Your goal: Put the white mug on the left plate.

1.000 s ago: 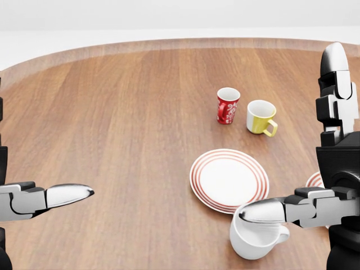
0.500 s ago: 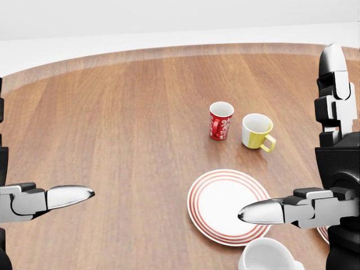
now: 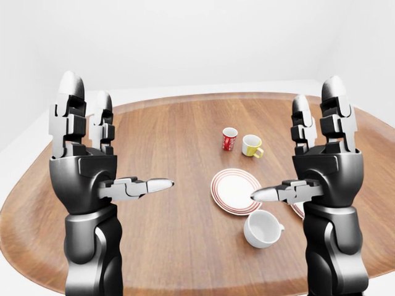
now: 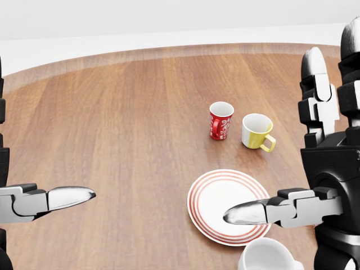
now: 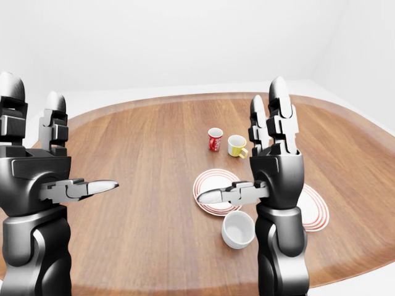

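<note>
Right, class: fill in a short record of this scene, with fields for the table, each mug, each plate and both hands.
table: round, wooden
white mug: upright on the table, below the left plate in the left-eye view
left plate: red-ringed, nothing on it
right plate: red-ringed, partly hidden by the right arm
red mug: upright
yellow mug: upright, right of the red mug
left hand: open, holding nothing
right hand: open, holding nothing

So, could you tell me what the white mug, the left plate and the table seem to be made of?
White mug: looks like glazed ceramic, plain white with a soft sheen on its thick rim. Left plate: probably the same glazed ware, glossy white with red rings at its border. Table: looks like wood, brown with lengthwise grain and a satin finish; being a render, it could be veneer.
</note>
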{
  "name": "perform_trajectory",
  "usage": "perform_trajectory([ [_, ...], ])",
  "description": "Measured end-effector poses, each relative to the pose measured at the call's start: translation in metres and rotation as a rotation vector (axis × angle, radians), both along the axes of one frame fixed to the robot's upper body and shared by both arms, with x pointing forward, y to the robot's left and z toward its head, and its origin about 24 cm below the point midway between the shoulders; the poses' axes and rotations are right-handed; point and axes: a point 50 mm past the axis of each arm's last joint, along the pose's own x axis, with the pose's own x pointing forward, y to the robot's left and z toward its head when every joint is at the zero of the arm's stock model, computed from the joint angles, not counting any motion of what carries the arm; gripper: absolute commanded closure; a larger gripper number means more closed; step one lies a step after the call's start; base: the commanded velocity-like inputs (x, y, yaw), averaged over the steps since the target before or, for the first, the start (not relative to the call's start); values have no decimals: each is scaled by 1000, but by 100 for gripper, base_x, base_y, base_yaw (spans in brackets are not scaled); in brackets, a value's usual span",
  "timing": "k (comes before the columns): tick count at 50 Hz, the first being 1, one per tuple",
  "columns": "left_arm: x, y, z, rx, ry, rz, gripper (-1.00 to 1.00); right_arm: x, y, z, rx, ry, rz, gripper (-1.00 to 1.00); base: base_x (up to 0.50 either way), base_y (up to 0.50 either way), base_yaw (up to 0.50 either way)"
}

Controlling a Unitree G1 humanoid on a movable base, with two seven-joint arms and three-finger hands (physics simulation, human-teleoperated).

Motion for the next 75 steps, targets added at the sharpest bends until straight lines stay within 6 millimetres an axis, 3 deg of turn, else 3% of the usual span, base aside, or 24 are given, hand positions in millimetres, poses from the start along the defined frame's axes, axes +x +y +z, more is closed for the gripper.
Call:
perform_trajectory([
  [14, 0, -1, 0, 0, 0, -4, -89, -14, 15, -6, -154, 18, 58, -100, 0, 0, 0],
  [27, 0, -1, 0, 3, 1, -3, -89, -25, 10, -31, -264, 156, 58, -100, 0, 0, 0],
  [39, 0, -1, -1, 8, 4, -2, -89, -23, 2, -51, -432, 282, -5, -100, 0, 0, 0],
  [54, 0, -1, -1, 11, 5, -1, -89, -21, -10, -52, -653, 337, -97, -100, 0, 0, 0],
  [75, 1, -1, -1, 11, 7, 0, -89, -22, -6, -59, -837, 420, -90, -100, 0, 0, 0],
])
